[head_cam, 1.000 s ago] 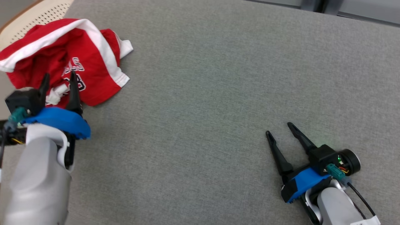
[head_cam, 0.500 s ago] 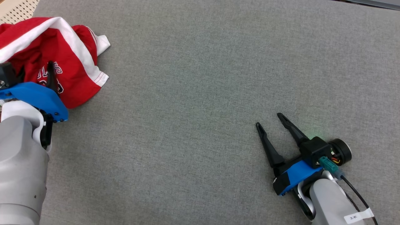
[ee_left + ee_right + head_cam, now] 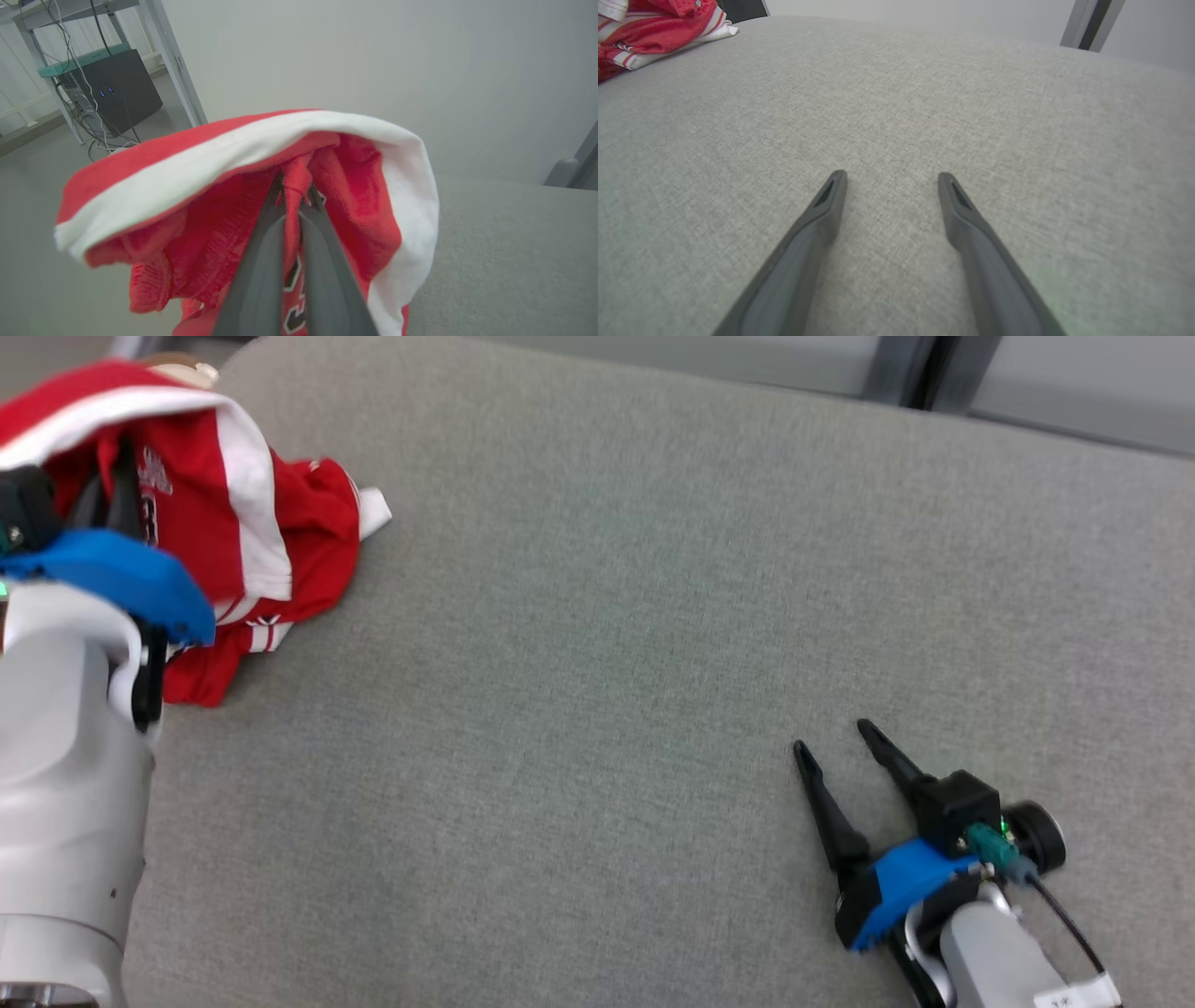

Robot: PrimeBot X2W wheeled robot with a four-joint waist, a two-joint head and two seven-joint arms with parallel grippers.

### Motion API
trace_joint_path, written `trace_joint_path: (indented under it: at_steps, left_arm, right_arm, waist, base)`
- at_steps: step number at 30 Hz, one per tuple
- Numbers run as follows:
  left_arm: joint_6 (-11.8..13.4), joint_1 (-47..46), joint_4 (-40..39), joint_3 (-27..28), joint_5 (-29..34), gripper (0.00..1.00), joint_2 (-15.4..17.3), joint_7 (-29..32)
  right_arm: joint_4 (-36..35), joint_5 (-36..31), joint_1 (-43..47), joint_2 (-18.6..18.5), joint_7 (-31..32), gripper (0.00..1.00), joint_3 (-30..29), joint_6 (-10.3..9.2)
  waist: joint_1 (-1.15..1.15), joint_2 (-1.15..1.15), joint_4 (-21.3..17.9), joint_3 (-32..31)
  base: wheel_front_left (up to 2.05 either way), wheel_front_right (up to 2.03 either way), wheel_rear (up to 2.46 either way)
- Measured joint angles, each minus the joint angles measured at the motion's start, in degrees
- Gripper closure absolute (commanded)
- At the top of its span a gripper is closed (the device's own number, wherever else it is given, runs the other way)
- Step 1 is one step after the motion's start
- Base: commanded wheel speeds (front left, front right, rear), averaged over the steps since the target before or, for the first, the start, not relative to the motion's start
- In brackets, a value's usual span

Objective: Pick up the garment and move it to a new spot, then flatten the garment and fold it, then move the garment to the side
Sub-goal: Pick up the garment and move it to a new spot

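Nearest me in the head view, the right gripper (image 3: pixel 833 737) lies low over the grey padded surface (image 3: pixel 579 663), its two fingers spread apart with nothing between them; its own wrist view confirms bare cloth covering under the gap. Further out on my left, the left gripper (image 3: pixel 296 186) has its fingers pinched together on an inner fold of the red and white garment (image 3: pixel 308 532), which sits at the far left corner of the surface, its upper part raised and its lower folds trailing on the covering. I judge this to be the pick-up. To do it well I would lift straight up until the trailing hem clears, then carry slowly toward the open middle, since a pinch on one inner fold could slip under the bunched weight. The head view shows the pinch beyond the blue mount, while the left wrist view shows it plainly, fabric draped over the fingertips like a hood. That view also gives me the far room: a rack (image 3: pixel 93 60) with a black box (image 3: pixel 117 88) beyond the table's edge.
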Motion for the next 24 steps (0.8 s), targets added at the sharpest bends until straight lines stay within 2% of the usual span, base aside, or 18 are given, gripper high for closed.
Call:
trace_joint_path:
  at_steps: [6, 11, 20, 24]
  left_arm:
    - [0.00, 0.35, -15.19, -3.34, 0.99, 1.00, -0.80, -0.16]
    - [0.00, 3.88, -24.29, -7.13, -0.16, 1.00, -3.75, -0.16]
    - [0.00, 12.13, -33.33, -15.05, -5.13, 1.00, -11.82, -0.21]
    - [-0.01, 15.67, -35.94, -17.94, -6.53, 1.00, -14.28, -0.21]
  right_arm:
    - [1.19, 1.31, 3.90, 0.74, 0.27, 0.00, -0.53, -0.07]
    - [1.29, 2.41, 6.50, 1.60, 0.67, 0.00, -0.77, -0.05]
    - [0.88, 2.79, 10.29, 2.02, 0.69, 0.00, -2.12, -0.08]
    - [0.86, 2.71, 10.96, 2.03, 0.74, 0.00, -2.12, -0.08]
  waist:
    - [-0.01, 0.00, -0.66, -4.42]
    - [-0.02, 0.00, -3.53, -7.22]
    - [-0.04, 0.00, -13.24, -9.85]
    - [-0.04, 0.00, -17.72, -10.67]
  base:
    - [0.00, 0.00, 0.00]
    - [0.00, 0.00, 0.00]
    - [0.00, 0.00, 0.00]
    - [0.00, 0.00, 0.00]
